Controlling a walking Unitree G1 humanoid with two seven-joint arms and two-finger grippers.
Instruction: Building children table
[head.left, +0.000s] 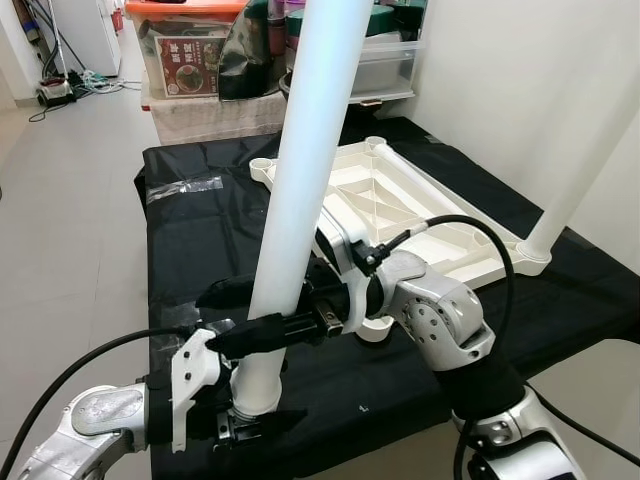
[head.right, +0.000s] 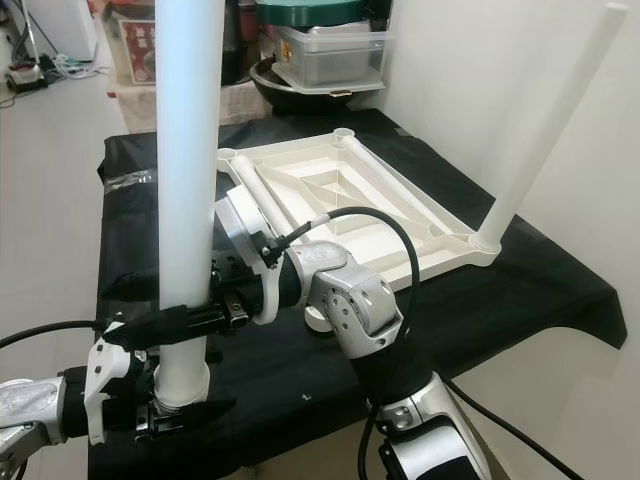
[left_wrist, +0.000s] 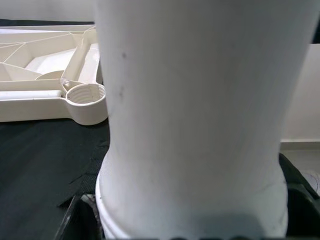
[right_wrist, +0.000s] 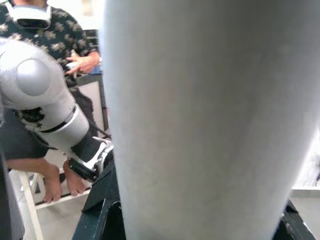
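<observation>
Left eye view shows the upturned tabletop (head.left: 400, 205) on the black-covered table (head.left: 200, 240) with one leg (head.left: 580, 170) fitted at its near right corner. Both grippers clasp a second white leg (head.left: 300, 200) upright at the near left: the left gripper (head.left: 240, 415) at its base, the right gripper (head.left: 265, 320) just above. I judge the sockets (left_wrist: 86, 97) left to fill.

Two white table legs (head.left: 300, 180) (head.left: 585, 165); one tabletop (head.left: 400, 195); two claws (head.left: 255, 425) (head.left: 235, 315); one person (right_wrist: 47, 30).

white leg (head.left: 300, 180), cream tabletop (head.left: 400, 200), black cloth (head.left: 200, 250)
</observation>
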